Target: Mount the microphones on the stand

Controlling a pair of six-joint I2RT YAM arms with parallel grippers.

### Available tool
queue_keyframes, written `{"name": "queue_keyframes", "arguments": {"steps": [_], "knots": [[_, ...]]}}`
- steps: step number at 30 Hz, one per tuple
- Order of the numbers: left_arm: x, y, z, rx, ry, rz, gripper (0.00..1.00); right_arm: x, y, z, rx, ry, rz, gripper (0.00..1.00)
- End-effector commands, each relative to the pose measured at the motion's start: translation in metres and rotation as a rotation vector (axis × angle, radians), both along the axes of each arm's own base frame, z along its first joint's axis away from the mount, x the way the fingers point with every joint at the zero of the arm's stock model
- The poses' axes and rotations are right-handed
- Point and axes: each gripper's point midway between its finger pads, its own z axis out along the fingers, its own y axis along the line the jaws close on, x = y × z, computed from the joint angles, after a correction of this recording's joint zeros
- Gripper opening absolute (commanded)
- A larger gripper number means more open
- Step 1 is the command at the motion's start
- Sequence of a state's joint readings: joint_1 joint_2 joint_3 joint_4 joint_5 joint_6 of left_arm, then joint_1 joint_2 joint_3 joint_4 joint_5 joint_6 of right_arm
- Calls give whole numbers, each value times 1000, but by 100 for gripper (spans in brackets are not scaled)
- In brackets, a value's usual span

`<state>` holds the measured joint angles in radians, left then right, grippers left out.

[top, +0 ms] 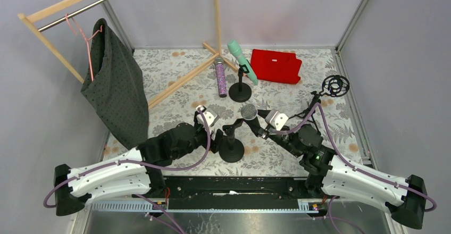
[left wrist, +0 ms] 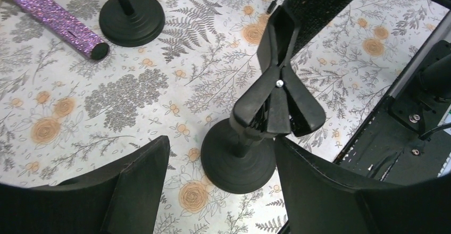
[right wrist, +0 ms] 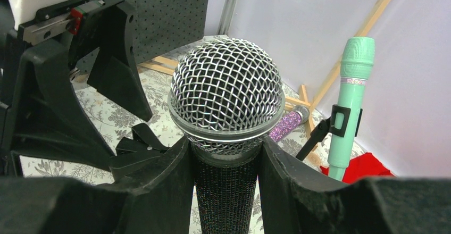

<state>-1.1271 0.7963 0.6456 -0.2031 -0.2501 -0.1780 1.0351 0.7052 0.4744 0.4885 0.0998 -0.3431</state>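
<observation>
Count, whole desk:
- Mics: 3. One mint-green mic (top: 243,63), one purple mic (top: 220,80), one black mic (top: 249,111) with a silver mesh head.
- Round-base clip stands: 2. Near stand (top: 232,150) by the near edge, far stand (top: 240,92) toward the far edge.
- Black ring mount (top: 335,85): 1, right edge.
- Arms: 2, left arm (top: 106,175) and right arm (top: 367,183), one set of jaws each.
- Wooden rack (top: 175,86): 1, far-left corner.
- Pink hanger (top: 89,58): 1.
- Dark dotted cloth (top: 117,90): 1.
- Red folded garment (top: 276,65): 1, far edge.
</observation>
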Motion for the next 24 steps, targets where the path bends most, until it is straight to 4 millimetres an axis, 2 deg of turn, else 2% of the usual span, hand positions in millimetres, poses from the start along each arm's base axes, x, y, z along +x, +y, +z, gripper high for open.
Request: {"name": "queue_keyframes", "arguments": {"steps": [1, 3, 9, 15, 20, 24], "knots": [[10, 13, 23, -34, -61, 75, 75, -6, 1, 45, 125, -64, 27, 0], [8, 14, 24, -40, -67, 60, 76, -7, 0, 44, 125, -63, 28, 0], [-24, -8, 20, -83, -29, -156, 84, -5, -7, 41, 133, -55, 1, 0], [-25, -14, -4, -217, 28, -88, 93, -6, -18, 38, 158, -42, -26, 0], [-23, -15, -5, -405, -49, -31, 93, -7, -22, 34, 145, -32, -32, 0], [-10, -16, -11, -468, -109, 36, 94, -7, -25, 34, 150, -31, -41, 0]]}}
